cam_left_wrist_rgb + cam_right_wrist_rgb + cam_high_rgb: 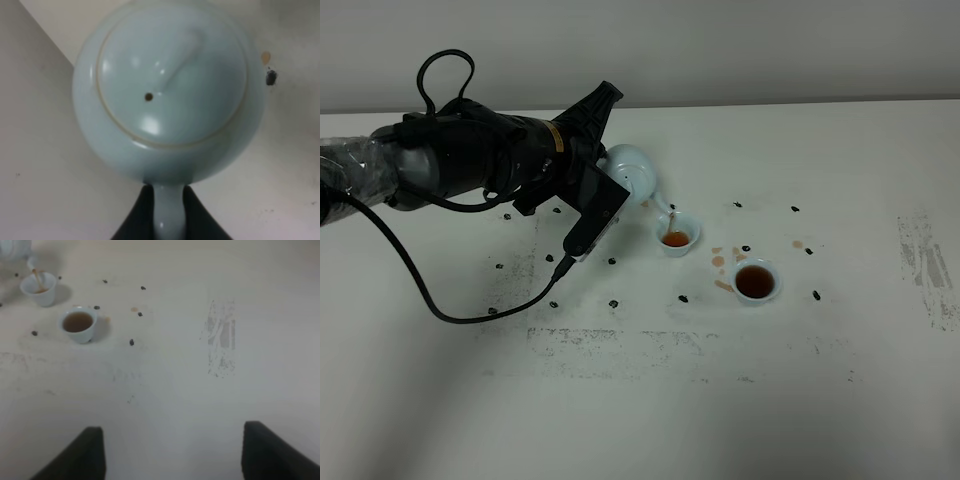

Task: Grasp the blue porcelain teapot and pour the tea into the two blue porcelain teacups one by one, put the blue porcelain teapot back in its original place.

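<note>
Teapot count was one, teacups two, claws two. Going left to right: the left claw was clenched on the handle of the blue porcelain teapot, which sat tipped right in front of that claw, spout over the nearer teacup with a thin brown stream going in. The second teacup, already full, stood just to its right, near some tea spots. Further right the white tabletop had loads of free room out to its edges. The right claw hung released, well apart from both cups.
</note>
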`<state>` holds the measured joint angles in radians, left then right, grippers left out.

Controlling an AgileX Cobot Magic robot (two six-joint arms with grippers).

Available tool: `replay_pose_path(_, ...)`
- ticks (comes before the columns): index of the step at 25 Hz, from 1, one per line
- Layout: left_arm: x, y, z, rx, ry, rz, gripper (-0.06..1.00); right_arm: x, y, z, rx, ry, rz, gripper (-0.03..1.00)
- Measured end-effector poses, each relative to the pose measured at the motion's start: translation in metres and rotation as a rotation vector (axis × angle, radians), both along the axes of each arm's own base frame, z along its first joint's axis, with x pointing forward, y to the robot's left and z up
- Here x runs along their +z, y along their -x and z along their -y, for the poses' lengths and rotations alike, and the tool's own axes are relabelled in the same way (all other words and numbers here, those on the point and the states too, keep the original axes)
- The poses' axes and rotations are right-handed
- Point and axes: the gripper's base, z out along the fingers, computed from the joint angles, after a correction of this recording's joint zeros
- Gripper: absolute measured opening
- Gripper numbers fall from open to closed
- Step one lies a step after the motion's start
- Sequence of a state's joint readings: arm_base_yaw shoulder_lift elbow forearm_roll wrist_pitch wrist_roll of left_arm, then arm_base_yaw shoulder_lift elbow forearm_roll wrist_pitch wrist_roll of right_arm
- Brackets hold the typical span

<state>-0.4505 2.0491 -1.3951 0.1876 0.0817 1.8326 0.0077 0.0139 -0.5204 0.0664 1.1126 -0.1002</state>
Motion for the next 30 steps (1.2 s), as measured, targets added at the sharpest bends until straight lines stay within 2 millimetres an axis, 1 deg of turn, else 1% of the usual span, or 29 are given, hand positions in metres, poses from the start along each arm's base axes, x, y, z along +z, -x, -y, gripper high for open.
replay_pose_path(18, 0.0001, -0.0001, 0.0, -0.002, -0.002, 0.002, 0.04, 0.0, 0.0, 0.0, 0.0, 0.0, 0.0, 0.56)
replay_pose_path(30, 0.0005, -0.0002, 0.0006, -0.036, -0.03, 0.02, 0.04, 0.0, 0.0, 0.0, 0.0, 0.0, 0.0, 0.56)
